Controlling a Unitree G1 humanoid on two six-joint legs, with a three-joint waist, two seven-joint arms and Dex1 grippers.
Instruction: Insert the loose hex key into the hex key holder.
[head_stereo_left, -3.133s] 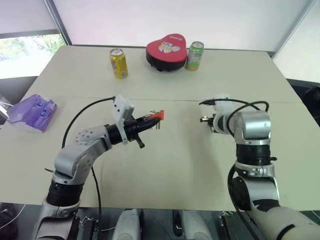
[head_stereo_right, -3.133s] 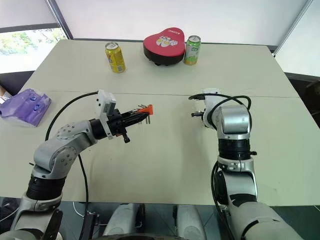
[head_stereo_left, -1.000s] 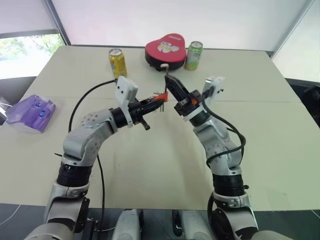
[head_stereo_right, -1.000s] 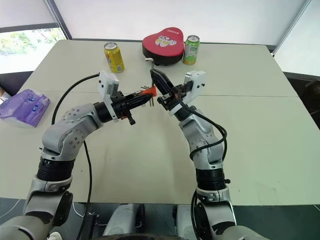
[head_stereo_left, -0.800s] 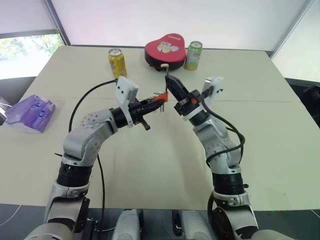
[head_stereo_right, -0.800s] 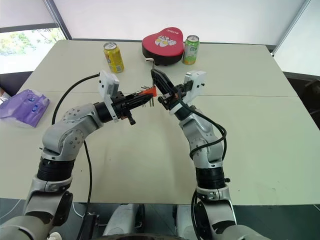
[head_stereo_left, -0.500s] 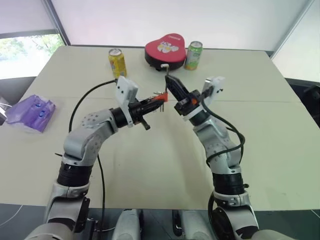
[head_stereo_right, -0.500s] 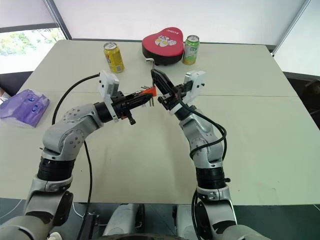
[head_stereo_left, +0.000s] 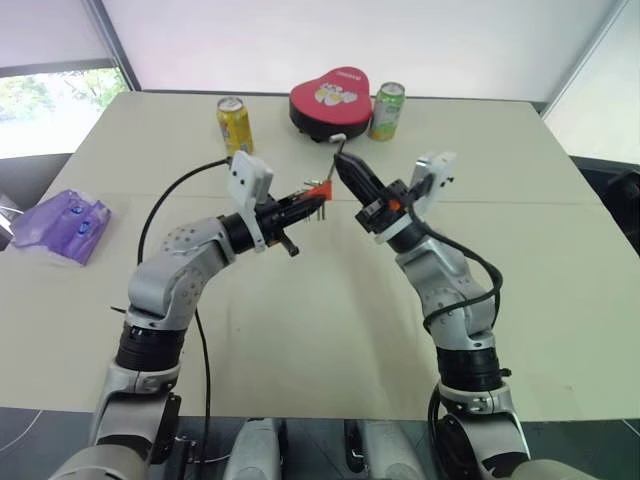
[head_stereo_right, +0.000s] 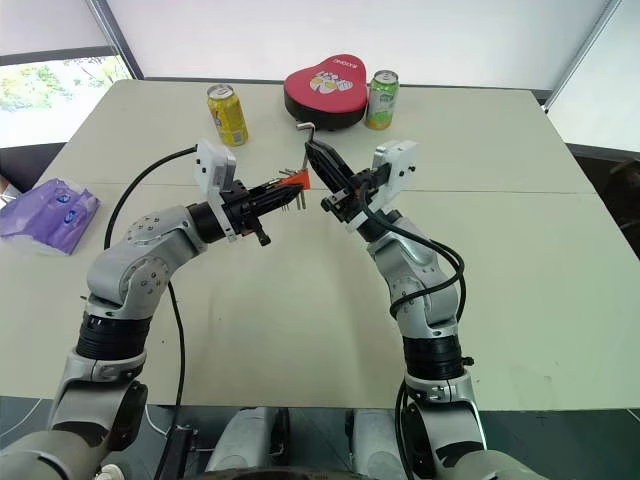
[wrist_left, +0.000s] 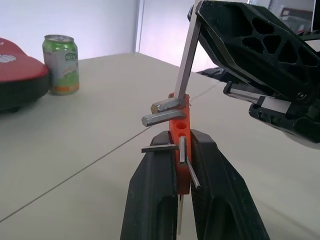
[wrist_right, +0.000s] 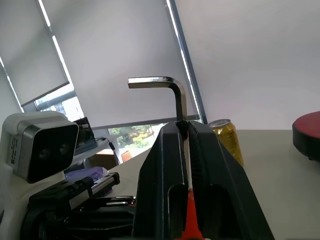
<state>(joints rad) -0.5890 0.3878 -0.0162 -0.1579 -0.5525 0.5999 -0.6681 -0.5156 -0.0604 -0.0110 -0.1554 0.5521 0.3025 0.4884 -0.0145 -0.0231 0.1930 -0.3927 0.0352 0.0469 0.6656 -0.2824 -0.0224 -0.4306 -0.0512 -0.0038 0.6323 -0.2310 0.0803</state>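
Note:
My left gripper (head_stereo_left: 306, 203) is shut on the hex key holder (head_stereo_left: 320, 190), a small red-orange block with several grey keys sticking out, held above the table's middle. My right gripper (head_stereo_left: 350, 172) is shut on the loose hex key (wrist_right: 170, 85), a grey L-shaped rod, gripping its long shaft with the bent end up. In the left wrist view the loose hex key (wrist_left: 187, 55) slants down from the right gripper (wrist_left: 240, 45), and its lower end meets the top of the holder (wrist_left: 180, 127). How deep it sits I cannot tell.
At the table's far side stand a yellow can (head_stereo_left: 236, 125), a red heart-shaped tin (head_stereo_left: 333, 97) and a green can (head_stereo_left: 388, 110). A purple bag (head_stereo_left: 65, 222) lies at the left edge. Black cables loop from both wrists.
Three seconds ago the right gripper was far to the right; it has come in to the holder with the key. In the last second its wrist turned slightly and its forearm swung outward. The left gripper held still.

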